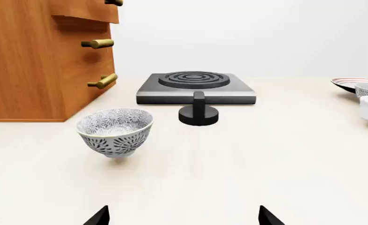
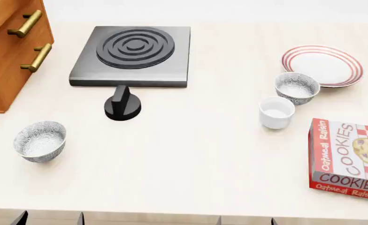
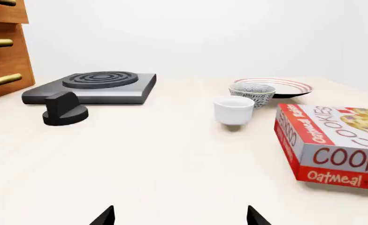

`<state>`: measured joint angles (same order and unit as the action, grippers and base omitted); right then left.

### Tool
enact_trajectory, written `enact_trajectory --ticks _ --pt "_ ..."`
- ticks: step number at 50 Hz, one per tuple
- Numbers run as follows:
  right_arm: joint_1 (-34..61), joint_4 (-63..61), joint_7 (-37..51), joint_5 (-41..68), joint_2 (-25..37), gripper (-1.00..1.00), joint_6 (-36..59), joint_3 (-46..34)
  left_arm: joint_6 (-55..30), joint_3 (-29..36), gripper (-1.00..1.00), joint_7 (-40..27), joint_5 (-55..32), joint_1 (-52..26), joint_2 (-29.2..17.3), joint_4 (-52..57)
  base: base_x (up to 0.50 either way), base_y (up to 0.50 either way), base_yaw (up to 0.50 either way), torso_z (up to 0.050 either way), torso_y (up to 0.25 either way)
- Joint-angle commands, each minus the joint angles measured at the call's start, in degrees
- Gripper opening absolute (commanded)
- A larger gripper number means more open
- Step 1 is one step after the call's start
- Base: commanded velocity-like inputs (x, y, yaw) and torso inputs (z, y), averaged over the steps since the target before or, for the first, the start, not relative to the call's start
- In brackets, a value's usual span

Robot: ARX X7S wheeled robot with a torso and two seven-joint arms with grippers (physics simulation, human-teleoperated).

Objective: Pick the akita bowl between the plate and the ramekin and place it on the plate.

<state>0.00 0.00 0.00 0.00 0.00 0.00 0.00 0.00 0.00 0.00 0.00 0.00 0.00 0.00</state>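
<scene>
Cabinet: showing largest in the left wrist view, ahead of the left gripper; the right wrist view is catching only its edge.
Burner: sitting ahead of both grippers, its knob nearer them.
Cookie box: lying just ahead of the right gripper; the left wrist view is missing it.
Plate: resting beyond the ramekin and bowl.
Bowl: sitting between plate and ramekin, touching the plate's rim.
Second bowl: standing close ahead of the left gripper.
Grippers: both spread wide, holding nothing, only fingertips showing.
</scene>
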Motion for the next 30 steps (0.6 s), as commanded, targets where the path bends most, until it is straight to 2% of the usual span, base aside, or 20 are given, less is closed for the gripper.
enact_trajectory --ticks 1,19,30 --pt "0.13 -0.15 1.44 0.14 0.90 1.00 1.00 -1.44 0.20 1.04 1.00 -1.14 -1.06 -0.38 -0.82 -0.60 0.00 0.00 0.00 0.000 0.000" --pt "0.35 0.54 4.07 2.49 3.50 1.00 0.30 -4.42 0.79 4.57 1.00 -4.56 -2.21 -0.30 -3.53 -0.38 0.00 0.00 0.00 0.000 0.000" --pt "0.44 0.51 4.99 3.38 4.30 1.00 0.65 -5.47 -0.91 4.25 1.00 -4.89 -5.94 -0.79 -4.15 0.78 0.00 0.00 0.00 0.000 0.000"
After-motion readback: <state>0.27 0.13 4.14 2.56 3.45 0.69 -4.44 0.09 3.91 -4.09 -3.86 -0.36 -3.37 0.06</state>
